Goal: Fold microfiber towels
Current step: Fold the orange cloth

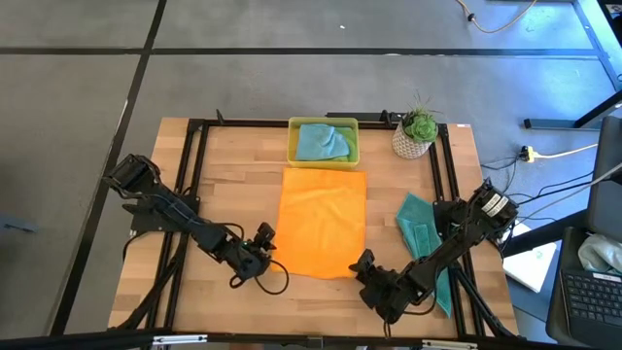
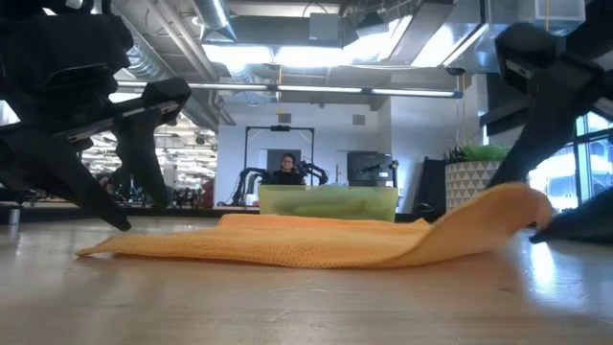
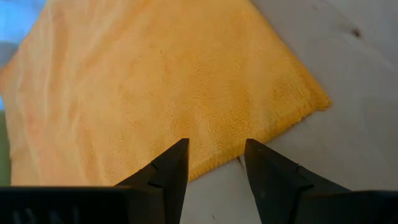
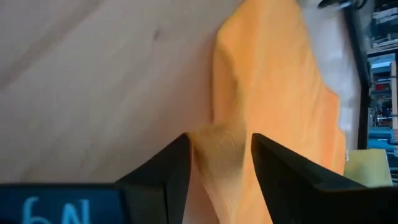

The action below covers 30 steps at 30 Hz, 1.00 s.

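Down low on the table, two pincers at the near edge of the orange towel, one at each near corner. Left pincer part-open, fingers straddling the towel's near edge at its left corner, nothing gripped, cloth flat just ahead of the tips. Right pincer part-open around the right near corner, a raised ridge of orange cloth bunched between its fingers; from table height, that corner lifted into a hump while the rest of the towel lies flat. Beyond both pincers, past the far edge of the orange towel, a yellow tray with a light blue towel bunched inside. Off to the right pincer's outer side, a teal towel lying partly under the right arm. Farther off at the back right corner, a small potted plant. In the room behind the tray, a person seated, well away from the table.
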Tool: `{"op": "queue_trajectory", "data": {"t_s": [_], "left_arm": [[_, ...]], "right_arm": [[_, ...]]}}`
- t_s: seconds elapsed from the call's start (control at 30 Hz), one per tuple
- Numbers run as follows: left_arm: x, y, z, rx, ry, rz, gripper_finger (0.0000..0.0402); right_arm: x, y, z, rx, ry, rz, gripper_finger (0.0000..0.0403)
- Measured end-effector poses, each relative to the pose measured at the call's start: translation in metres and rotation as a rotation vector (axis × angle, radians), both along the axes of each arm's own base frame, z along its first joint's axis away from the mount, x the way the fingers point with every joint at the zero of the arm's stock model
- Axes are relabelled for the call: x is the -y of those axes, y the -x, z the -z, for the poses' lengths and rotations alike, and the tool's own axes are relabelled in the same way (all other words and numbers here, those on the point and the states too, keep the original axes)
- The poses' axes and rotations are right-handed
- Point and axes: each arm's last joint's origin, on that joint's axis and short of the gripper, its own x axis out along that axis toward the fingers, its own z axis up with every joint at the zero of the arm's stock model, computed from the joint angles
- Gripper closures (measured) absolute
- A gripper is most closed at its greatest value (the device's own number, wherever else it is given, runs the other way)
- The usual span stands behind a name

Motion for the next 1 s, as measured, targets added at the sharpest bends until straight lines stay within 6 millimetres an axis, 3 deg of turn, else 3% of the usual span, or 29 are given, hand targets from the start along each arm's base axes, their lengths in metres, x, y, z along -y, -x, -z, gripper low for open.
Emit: {"op": "queue_trajectory", "data": {"t_s": [0.63, 0.77, 1.0], "left_arm": [[0.02, 0.014, 0.0, 0.003, 0.042, 0.034, 0.0253], [0.02, 0.014, 0.0, 0.005, 0.039, 0.033, 0.0253], [0.019, 0.013, 0.0, 0.01, 0.046, 0.013, 0.0253]], "right_arm": [[-0.008, 0.004, -0.005, 0.1, -0.043, 0.071, 0.0237], [-0.012, 0.002, -0.011, 0.127, -0.113, 0.125, 0.0269], [-0.008, 0.005, -0.011, 0.084, -0.138, 0.204, 0.0361]]}}
